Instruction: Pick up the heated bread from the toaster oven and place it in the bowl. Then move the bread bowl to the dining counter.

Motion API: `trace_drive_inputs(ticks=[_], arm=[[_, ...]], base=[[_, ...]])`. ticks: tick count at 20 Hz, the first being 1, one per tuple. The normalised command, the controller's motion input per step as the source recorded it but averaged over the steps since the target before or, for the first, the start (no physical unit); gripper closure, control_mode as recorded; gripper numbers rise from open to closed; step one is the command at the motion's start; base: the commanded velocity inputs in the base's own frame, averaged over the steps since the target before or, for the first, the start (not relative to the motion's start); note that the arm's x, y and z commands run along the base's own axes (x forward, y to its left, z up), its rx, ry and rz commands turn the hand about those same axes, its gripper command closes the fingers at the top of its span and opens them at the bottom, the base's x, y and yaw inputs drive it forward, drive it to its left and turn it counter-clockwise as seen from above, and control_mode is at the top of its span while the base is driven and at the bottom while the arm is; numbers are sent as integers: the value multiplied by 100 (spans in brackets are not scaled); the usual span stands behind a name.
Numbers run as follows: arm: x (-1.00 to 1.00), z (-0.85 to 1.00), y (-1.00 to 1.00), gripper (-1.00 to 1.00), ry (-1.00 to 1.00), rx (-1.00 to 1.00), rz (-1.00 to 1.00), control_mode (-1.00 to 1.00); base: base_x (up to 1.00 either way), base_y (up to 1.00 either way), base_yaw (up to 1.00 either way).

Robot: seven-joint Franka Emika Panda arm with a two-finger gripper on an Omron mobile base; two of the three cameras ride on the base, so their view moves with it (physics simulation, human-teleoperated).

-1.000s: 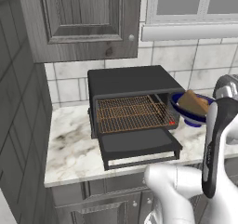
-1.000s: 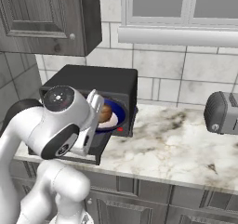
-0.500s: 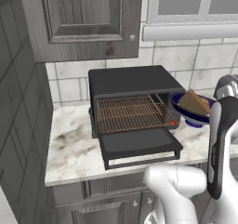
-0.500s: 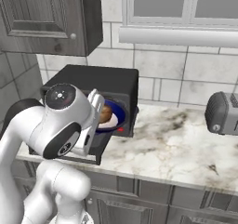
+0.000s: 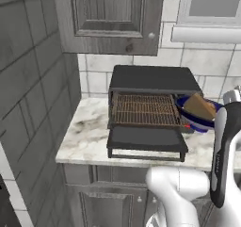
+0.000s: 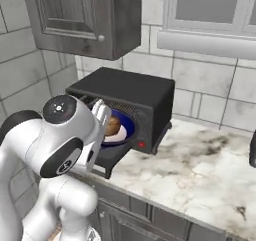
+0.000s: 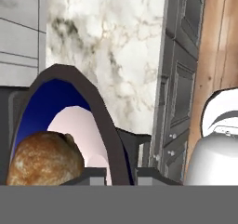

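one slip was all it would take. the claw was clamped tight on the rim of the bowl, which hung tilted in the air just beside the toaster oven, its door dropped open over the worktop. the heated bread sat loose inside the bowl. judging by that slant, a quick swing toward the dining counter could tip the bread out, or knock the bowl against the oven's side.

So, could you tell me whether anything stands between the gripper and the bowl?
No: the gripper is shut on the rim of the bowl, with the bread inside it, beside the toaster oven.
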Motion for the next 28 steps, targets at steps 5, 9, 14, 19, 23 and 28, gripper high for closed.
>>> trace_drive_inputs(ticks=[5,9,14,19,23,28], arm=[[0,0,0,100,0,0,0,100],[0,0,0,100,0,0,0,100],[0,0,0,100,0,0,0,100],[0,0,0,100,0,0,0,100],[0,0,0,100,0,0,0,100],[0,0,0,100,0,0,0,100]], base=[[-50,-40,93],[-31,-28,100],[-24,-25,100],[-17,-23,100],[-4,-6,100],[0,0,100]])
